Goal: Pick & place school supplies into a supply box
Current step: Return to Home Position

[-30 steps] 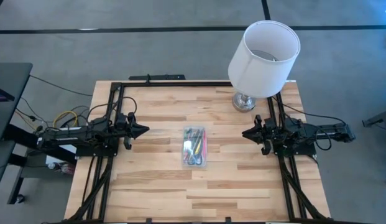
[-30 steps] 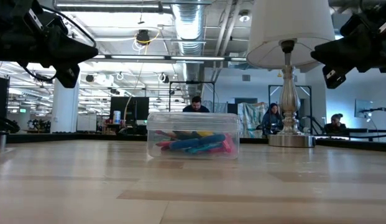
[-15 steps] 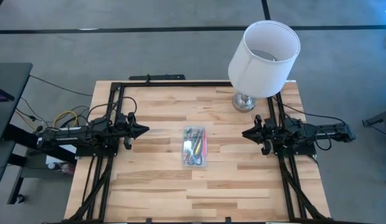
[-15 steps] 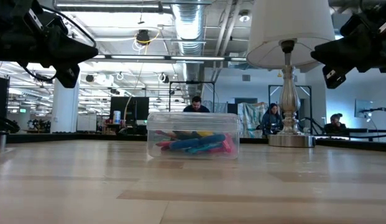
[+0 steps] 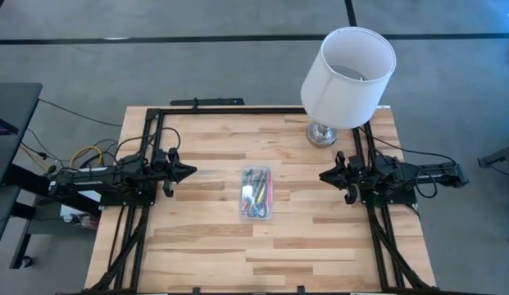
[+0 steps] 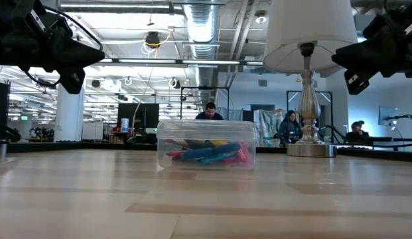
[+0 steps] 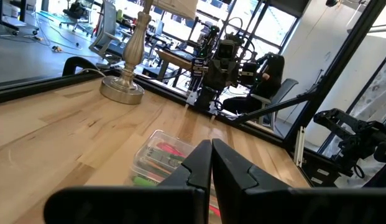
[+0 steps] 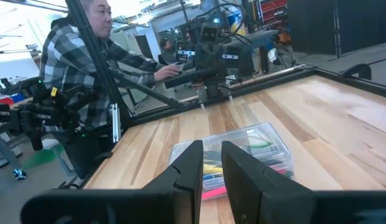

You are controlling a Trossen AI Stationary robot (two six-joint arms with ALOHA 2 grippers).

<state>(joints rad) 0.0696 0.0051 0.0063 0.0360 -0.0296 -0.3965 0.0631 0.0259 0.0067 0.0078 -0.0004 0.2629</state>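
Left gripper (image 5: 188, 172), jaws pressed together on nothing, and right gripper (image 5: 324, 174), jaws a narrow slit apart and equally empty, hang well clear of the supply box (image 5: 256, 195), 1 on each side, both pointing toward it. The clear box lies lidded on the table (image 5: 205, 246) between the 2 arms, the school supplies (image 6: 209, 154) inside. Packing looks finished; at most the arms' parking appears left.

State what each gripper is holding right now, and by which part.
Nothing is held. The left gripper and the right gripper are both empty, raised above the table on either side of the closed transparent supply box, touching nothing.
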